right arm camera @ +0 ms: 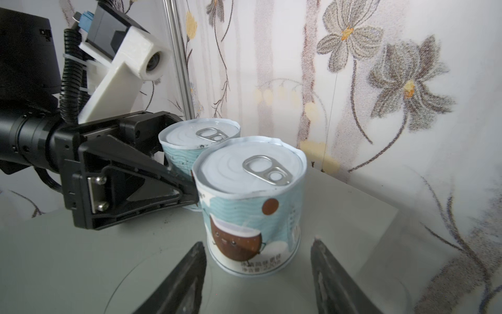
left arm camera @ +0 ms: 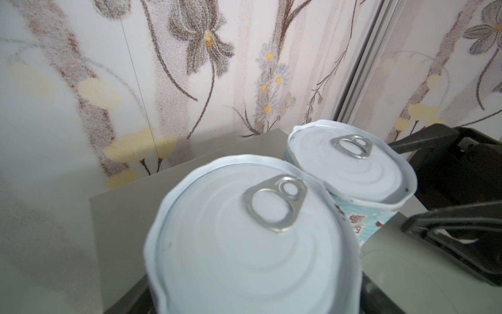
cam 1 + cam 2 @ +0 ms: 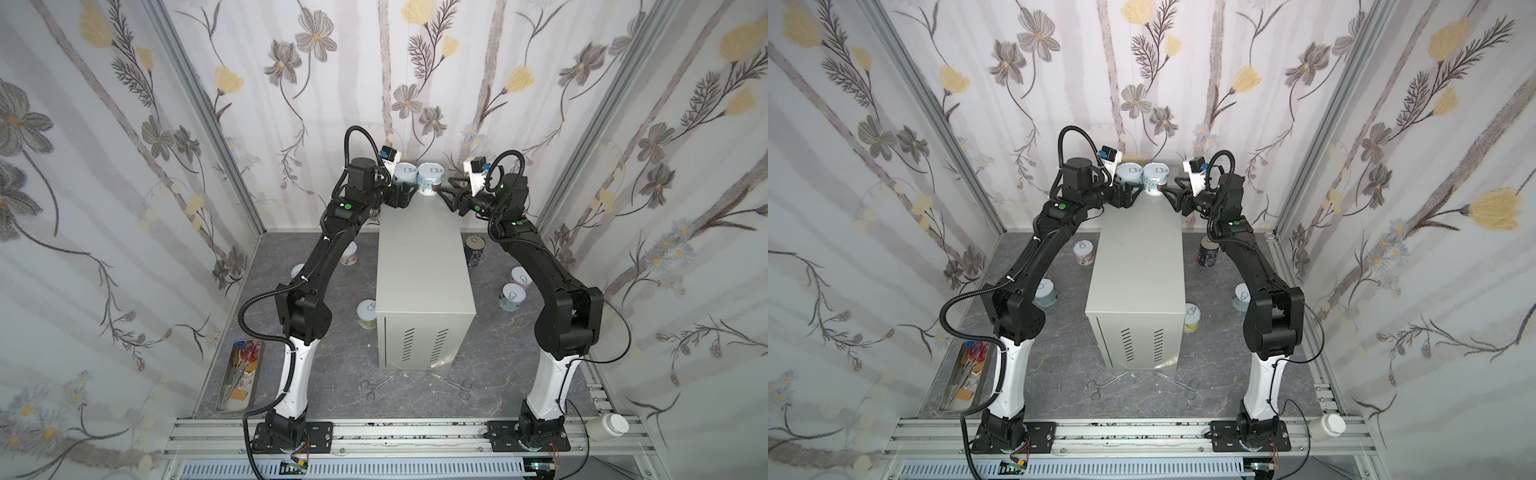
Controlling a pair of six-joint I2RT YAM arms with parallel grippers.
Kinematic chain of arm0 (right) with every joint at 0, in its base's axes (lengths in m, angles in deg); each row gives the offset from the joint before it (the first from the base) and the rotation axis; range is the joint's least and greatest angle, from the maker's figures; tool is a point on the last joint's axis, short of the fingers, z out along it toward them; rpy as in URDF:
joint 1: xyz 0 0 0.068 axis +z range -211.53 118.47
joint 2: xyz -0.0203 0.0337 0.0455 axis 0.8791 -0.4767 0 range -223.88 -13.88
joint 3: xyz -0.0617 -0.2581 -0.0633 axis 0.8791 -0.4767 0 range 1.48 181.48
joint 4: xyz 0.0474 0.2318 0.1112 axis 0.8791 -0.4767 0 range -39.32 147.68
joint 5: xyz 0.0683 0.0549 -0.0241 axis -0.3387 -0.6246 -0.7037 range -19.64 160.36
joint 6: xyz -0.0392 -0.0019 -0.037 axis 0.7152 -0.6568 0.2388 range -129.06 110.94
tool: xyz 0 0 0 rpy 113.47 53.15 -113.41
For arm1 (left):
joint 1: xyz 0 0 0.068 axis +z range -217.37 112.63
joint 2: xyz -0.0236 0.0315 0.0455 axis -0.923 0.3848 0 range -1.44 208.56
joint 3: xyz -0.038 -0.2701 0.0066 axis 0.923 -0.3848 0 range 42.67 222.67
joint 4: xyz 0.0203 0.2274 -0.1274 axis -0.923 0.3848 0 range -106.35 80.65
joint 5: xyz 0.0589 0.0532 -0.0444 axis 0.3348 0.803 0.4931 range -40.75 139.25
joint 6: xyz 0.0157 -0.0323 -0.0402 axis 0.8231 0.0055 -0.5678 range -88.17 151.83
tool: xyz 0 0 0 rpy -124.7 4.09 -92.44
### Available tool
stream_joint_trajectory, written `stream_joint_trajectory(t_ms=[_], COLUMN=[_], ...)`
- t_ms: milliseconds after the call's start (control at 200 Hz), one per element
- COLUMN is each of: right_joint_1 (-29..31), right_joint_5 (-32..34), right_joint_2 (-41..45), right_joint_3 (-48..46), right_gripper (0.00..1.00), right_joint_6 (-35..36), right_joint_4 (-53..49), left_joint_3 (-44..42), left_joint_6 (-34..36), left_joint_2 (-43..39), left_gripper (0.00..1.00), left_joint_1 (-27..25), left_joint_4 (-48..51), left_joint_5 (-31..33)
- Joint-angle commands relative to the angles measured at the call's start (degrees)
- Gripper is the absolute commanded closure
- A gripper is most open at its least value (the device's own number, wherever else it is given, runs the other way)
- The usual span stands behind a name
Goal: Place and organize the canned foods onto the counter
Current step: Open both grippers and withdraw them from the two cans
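While two teal cans (image 3: 430, 178) stand touching at the table's (image 3: 419, 266) far edge, six more wait on the floor (image 3: 490, 353), the tall blue can (image 3: 473, 249) among them. Left claw (image 1: 187, 187) stands open around the far-left can (image 3: 405, 173); right claw (image 1: 258, 252) sits released, fingers apart, beside its can.
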Motion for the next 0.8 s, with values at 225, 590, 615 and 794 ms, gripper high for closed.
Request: stream_joint_trajectory(t_ms=[225,590,615,794], right_joint_1=[-0.15,-0.9,-0.94,-1.82], right_joint_5=[-1.72,-2.17,-1.96,1.45], right_joint_2=[1.36,5.55,6.17,11.98], right_joint_3=[-0.56,-2.83,-3.29,-8.42], right_gripper=[0.36,0.36,0.35,0.32], right_joint_6=[-0.49,0.16,0.43,1.04], right_joint_4=[1.82,-0.97,-1.45,-3.79], left_joint_3=[0.04,-2.11,-2.18,-3.6], left_joint_6=[3.28,7.78,8.18,9.64], left_joint_2=[-1.73,-6.56,-6.99,-11.73], left_gripper=[0.11,0.07,0.07,0.06], left_joint_1=[0.04,0.65,0.74,2.4], left_joint_4=[1.23,4.66,5.13,7.64], left_joint_5=[-2.76,-1.43,-1.39,-0.05])
